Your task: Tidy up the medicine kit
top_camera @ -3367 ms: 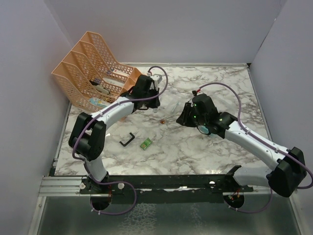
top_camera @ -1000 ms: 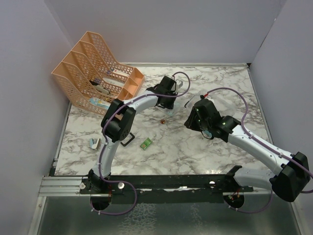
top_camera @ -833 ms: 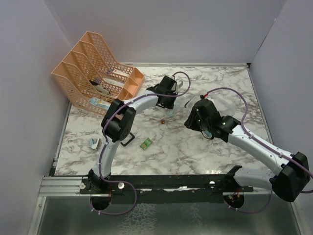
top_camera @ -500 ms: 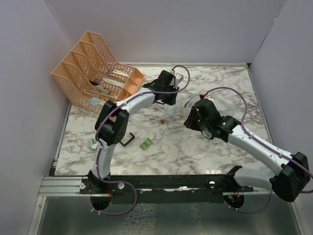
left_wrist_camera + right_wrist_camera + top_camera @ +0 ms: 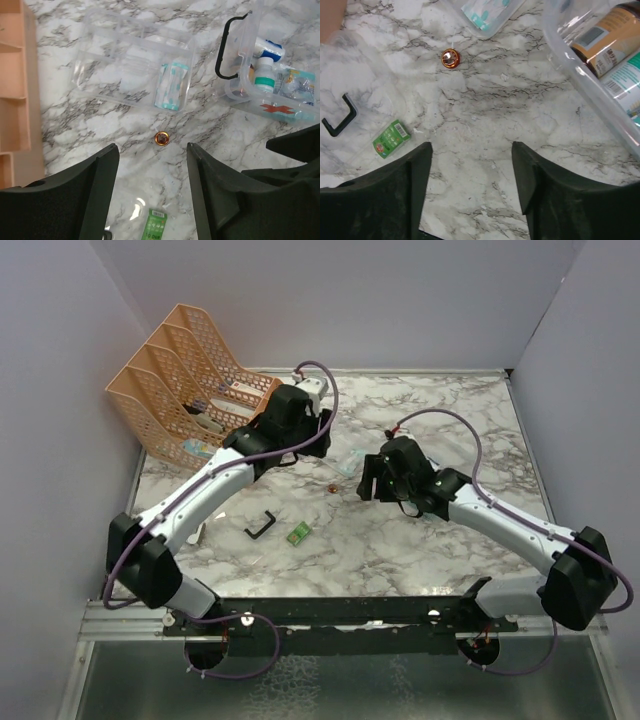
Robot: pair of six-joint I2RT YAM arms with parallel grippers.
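Grey-veined marble desk (image 5: 400, 550), plain pale walls all round. Left tool (image 5: 152, 160) is spread wide with nothing between its fingers, and there's a small coppery disc (image 5: 161, 138) on the desk below it. Right tool (image 5: 470, 155) is spread too and grips nothing. The medicine kit (image 5: 267, 70) is clear plastic with a red cross and a black handle. It sits mid-desk with bottles showing inside, just beside a clear divided tray (image 5: 125, 65) holding a teal-patterned packet (image 5: 170, 86). Peach mesh rack (image 5: 185, 390) is back left.
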